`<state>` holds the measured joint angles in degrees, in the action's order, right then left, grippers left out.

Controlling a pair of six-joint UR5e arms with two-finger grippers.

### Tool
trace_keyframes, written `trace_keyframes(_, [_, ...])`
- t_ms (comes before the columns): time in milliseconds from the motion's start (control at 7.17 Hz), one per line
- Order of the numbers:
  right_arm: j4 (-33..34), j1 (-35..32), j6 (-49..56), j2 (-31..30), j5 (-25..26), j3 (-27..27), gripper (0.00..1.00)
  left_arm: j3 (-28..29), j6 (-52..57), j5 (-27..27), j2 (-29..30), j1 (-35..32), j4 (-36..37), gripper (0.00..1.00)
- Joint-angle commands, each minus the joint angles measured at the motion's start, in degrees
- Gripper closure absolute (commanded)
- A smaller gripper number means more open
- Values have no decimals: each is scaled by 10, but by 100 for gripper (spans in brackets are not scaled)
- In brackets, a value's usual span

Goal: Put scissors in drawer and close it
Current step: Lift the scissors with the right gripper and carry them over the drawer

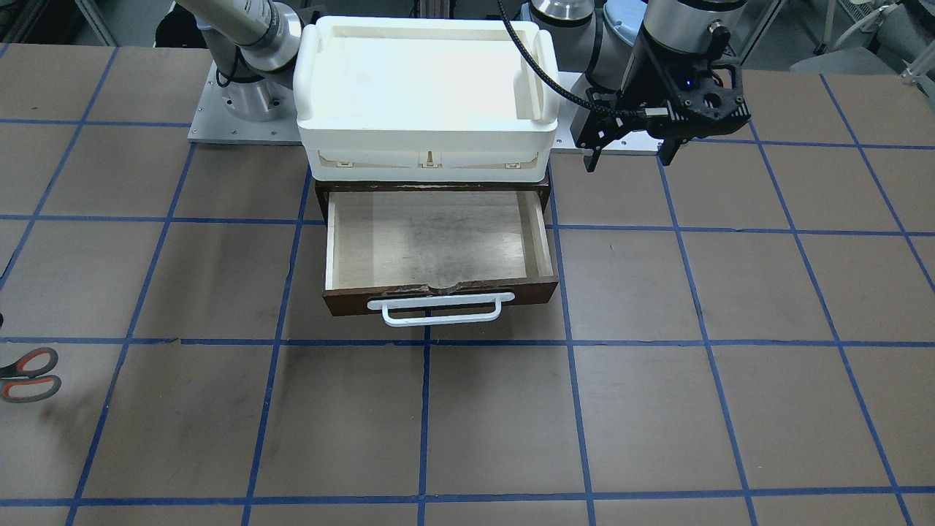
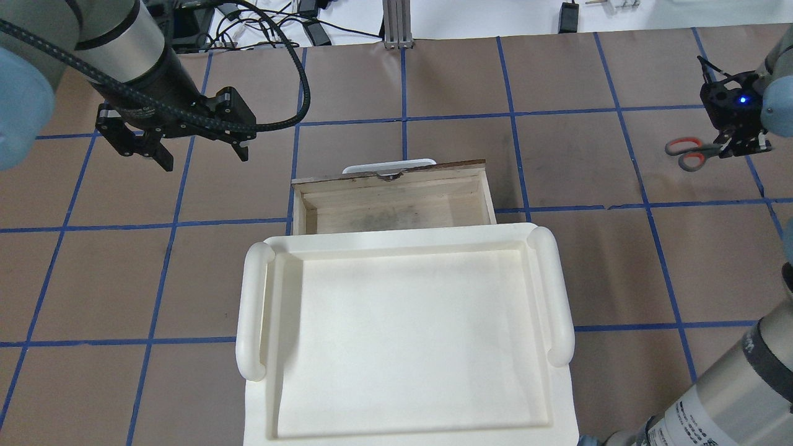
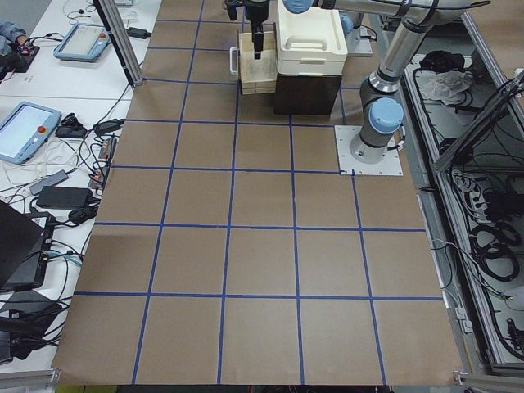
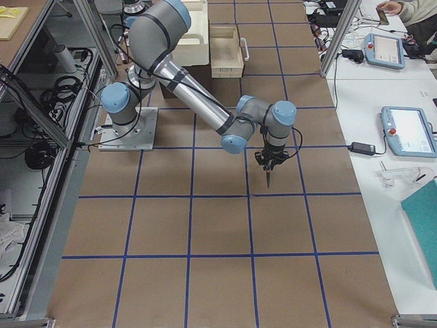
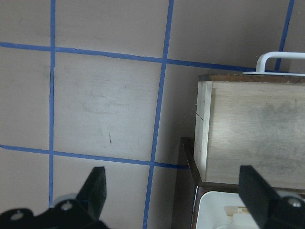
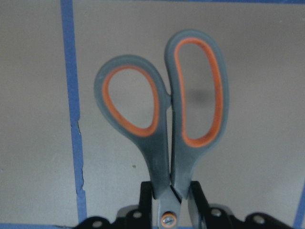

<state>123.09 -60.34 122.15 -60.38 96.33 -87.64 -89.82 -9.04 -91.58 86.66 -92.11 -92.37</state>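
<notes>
I'm pinching the small grey, orange-lined scissors (image 6: 167,119) near their pivot in my right gripper (image 6: 167,198), far right of the overhead view. My left gripper (image 2: 203,156) is hanging with its fingers apart. Next I'm probably carrying them across to the open, shallow wooden drawer (image 2: 396,210) mid-frame.

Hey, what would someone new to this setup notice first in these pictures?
The drawer stands pulled open and empty at mid-table, under a big white tray. Far off on the robot's right side, the right gripper is shut on the scissors near their pivot, orange-lined loops sticking out. The left gripper hangs open beside the drawer.
</notes>
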Motion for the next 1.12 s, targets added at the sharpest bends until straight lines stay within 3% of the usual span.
trace_keyframes(0, [-29,-21,-2,-70,-24,13,100,0,0,0,0,0,0,0])
trace_keyframes(140, [-42,-53,-7,-102,-24,14,100,0,0,0,0,0,0,0])
trace_keyframes(558, [-190,-160,-147,-210,-40,13,100,0,0,0,0,0,0,0])
trace_keyframes(977, [-252,-290,-259,-212,-33,13,100,0,0,0,0,0,0,0])
